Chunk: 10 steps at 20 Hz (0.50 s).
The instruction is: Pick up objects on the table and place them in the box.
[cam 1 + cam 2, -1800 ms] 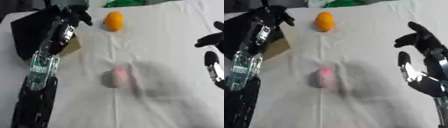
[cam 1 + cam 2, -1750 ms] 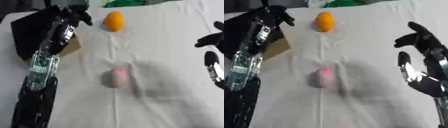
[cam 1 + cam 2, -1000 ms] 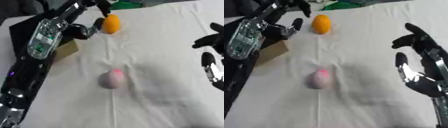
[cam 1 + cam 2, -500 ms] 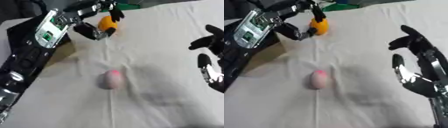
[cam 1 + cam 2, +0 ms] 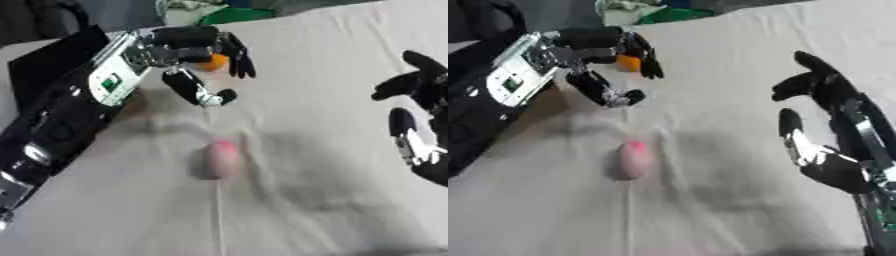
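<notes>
The left arm (image 5: 61, 125) runs from the lower left of the frame up toward the upper middle, black with a silver forearm panel. Its left hand (image 5: 197, 47) sits at the upper centre, palm down, fingers (image 5: 238, 62) spread and hanging downward, the thumb (image 5: 197, 90) reaching lower toward the frame's middle. The right hand (image 5: 833, 130) stands at the right edge, upright, palm facing left, its fingers relaxed and slightly bent, holding nothing; the thumb (image 5: 794, 132) points upward beside the palm. The right forearm (image 5: 877, 210) drops into the lower right corner.
</notes>
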Each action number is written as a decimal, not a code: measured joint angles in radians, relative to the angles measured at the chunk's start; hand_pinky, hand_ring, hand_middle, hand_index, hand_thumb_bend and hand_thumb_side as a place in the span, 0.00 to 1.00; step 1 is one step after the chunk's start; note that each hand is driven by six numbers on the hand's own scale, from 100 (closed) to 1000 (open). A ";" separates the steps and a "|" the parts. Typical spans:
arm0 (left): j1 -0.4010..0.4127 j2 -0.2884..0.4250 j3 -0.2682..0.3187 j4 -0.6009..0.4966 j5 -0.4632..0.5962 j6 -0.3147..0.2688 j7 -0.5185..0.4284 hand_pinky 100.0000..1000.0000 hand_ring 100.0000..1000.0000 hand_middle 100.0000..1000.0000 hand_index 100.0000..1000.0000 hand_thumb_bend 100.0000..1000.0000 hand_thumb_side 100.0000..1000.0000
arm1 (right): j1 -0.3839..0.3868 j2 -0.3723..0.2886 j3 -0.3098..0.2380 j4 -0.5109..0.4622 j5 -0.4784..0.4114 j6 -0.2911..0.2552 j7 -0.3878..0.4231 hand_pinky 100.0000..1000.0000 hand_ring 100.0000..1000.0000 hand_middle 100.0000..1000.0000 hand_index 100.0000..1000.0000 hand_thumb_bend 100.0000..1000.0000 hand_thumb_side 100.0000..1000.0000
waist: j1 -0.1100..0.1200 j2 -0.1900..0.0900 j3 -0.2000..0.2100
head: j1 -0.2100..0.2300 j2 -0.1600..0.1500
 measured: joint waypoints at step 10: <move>-0.008 0.035 -0.113 0.057 -0.017 0.000 0.000 0.73 0.56 0.54 0.76 0.10 0.08 | 0.004 -0.008 0.000 0.003 0.001 -0.001 0.001 0.81 0.64 0.63 1.00 0.00 0.41 | 0.011 -0.005 0.000 | -0.011 0.000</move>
